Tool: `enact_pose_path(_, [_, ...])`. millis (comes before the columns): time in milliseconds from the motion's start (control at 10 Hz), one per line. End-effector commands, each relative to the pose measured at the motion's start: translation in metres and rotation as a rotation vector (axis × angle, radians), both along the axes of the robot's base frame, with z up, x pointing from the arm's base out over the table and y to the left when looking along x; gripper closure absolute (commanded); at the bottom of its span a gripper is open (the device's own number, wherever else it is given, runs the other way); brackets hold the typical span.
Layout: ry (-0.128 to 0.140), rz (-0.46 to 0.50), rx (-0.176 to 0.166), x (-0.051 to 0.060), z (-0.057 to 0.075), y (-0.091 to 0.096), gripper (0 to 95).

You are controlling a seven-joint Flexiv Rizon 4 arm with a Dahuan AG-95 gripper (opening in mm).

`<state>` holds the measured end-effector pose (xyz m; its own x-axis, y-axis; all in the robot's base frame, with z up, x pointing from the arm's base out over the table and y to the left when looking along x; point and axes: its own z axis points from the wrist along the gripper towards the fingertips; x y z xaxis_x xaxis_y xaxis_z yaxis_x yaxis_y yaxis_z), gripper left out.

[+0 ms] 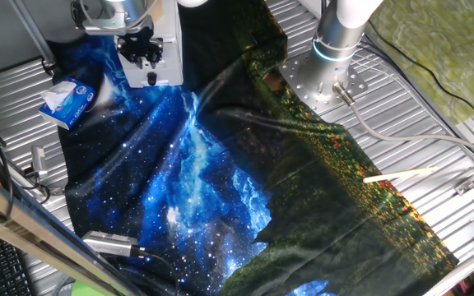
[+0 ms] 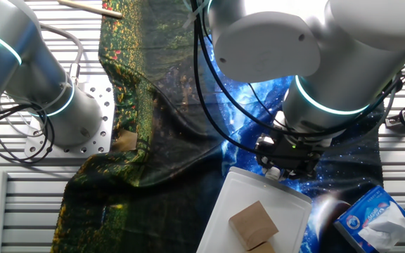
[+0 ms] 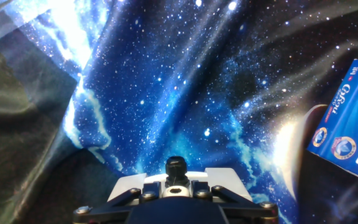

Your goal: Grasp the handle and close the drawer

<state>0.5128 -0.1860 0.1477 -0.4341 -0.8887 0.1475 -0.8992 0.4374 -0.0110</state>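
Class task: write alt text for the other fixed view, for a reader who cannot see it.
A grey robot arm reaches down so its gripper sits at the front edge of a white drawer holding a tan box. A starry blue and dark green cloth covers the table, and a blue-and-white tissue packet lies at the lower right.

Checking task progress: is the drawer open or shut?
Cannot tell: the tool hides the drawer front.

One drawer (image 2: pixel 259 204), one tissue packet (image 1: pixel 68 100), two brown boxes (image 2: pixel 254 223), one wooden stick (image 1: pixel 400 174)
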Motion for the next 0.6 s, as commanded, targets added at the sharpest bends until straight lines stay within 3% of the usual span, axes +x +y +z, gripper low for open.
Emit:
enact_pose_path(100, [0.000, -0.001, 0.001, 0.0010, 0.0001, -0.0004, 76.0])
enact_pose_path(300, [0.001, -0.004, 0.001, 0.0013, 0.0000, -0.0005, 76.0])
enact_pose_path(400, [0.001, -0.004, 0.002, 0.0014, -0.0003, -0.0005, 57.0])
enact_pose_path(600, [0.001, 0.005, 0.000, 0.0015, -0.0005, -0.0004, 57.0])
